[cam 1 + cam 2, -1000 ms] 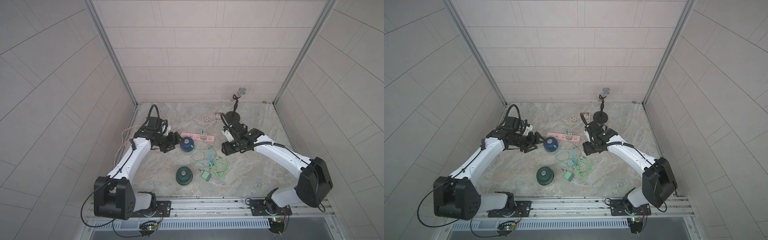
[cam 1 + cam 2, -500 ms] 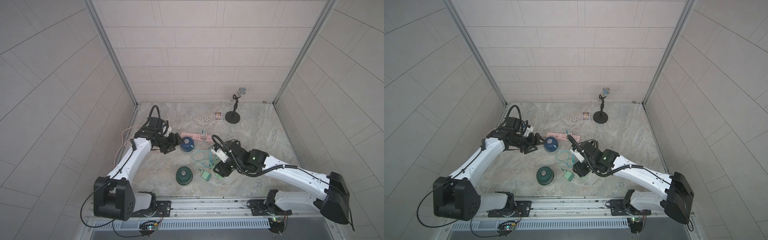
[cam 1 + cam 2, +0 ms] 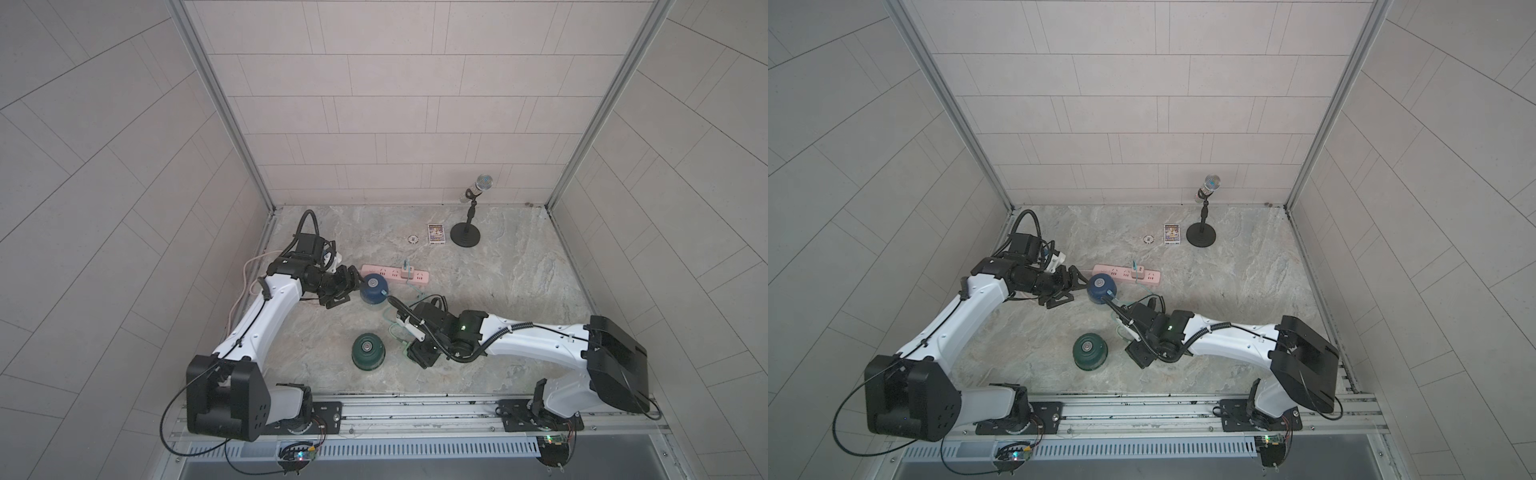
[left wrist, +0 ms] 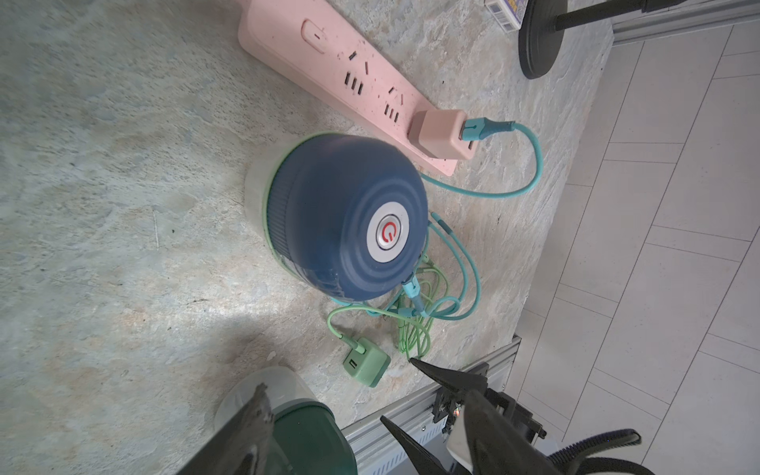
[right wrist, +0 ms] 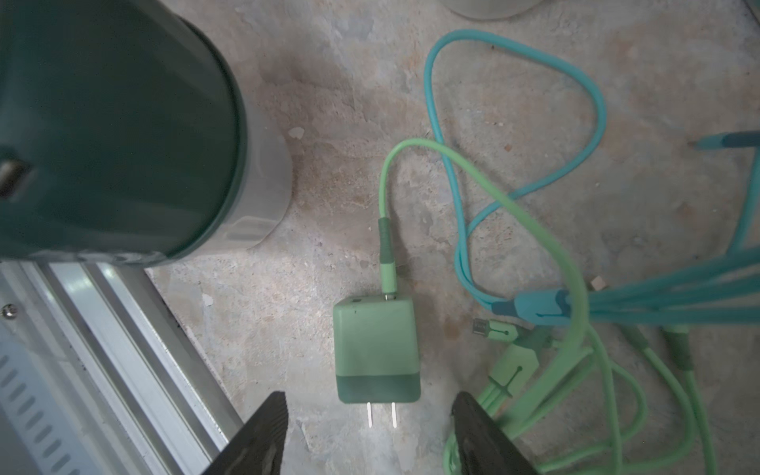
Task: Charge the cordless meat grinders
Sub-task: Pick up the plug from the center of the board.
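Green adapter [image 5: 376, 349] before spread right pincer [image 5: 370, 397] (green grinder [image 5: 103, 123] cropped), left pincer [image 4: 335, 376] spread, empty.

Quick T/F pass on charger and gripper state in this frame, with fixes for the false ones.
1. The pink adapter is plugged into the strip. True.
2. The green adapter is plugged in. False: it lies loose on the table, prongs bare.
3. The right gripper holds the green adapter. False: its jaws are open, flanking the prongs without touching.
4. The blue grinder has a button showing a red symbol. True.
5. The left gripper is shut on the blue grinder. False: it is open, beside it.
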Controlling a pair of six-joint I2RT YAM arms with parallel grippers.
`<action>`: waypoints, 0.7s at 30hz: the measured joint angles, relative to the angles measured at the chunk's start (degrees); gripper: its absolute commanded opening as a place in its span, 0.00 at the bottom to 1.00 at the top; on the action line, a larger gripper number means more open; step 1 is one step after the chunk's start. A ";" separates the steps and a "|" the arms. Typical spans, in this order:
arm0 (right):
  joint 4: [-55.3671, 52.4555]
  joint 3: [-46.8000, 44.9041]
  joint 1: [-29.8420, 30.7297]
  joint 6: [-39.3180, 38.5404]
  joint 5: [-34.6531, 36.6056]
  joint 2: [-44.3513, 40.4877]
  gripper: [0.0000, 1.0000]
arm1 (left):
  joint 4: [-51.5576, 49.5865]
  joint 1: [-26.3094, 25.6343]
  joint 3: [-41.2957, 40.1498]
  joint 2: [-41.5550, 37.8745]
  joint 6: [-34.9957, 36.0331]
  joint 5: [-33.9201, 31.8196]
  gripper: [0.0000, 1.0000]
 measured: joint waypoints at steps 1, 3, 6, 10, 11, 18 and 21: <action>0.17 0.15 0.02 -0.28 0.44 0.74 0.66 | -0.13 0.00 0.00 -0.07 -0.07 0.00 0.77; 0.20 0.37 0.17 -0.61 1.16 1.92 0.66 | -0.17 0.00 0.00 -0.22 -0.11 0.00 0.76; 0.20 0.46 0.90 -1.07 1.64 3.54 0.65 | -0.17 0.00 0.00 -0.33 -0.13 0.00 0.76; 0.24 0.46 2.29 -1.46 2.05 5.57 0.65 | -0.17 0.00 0.00 -0.33 -0.15 0.00 0.76; 0.24 0.46 2.60 -1.60 2.10 6.16 0.64 | -0.15 0.00 0.00 -0.33 -0.26 0.00 0.76; 0.15 1.44 3.26 -2.21 2.86 9.11 0.51 | -0.15 0.02 0.00 -0.33 -0.52 0.15 0.75; 0.11 1.99 3.26 -2.25 3.41 9.42 0.40 | -0.15 0.02 0.00 -0.33 -0.55 0.17 0.75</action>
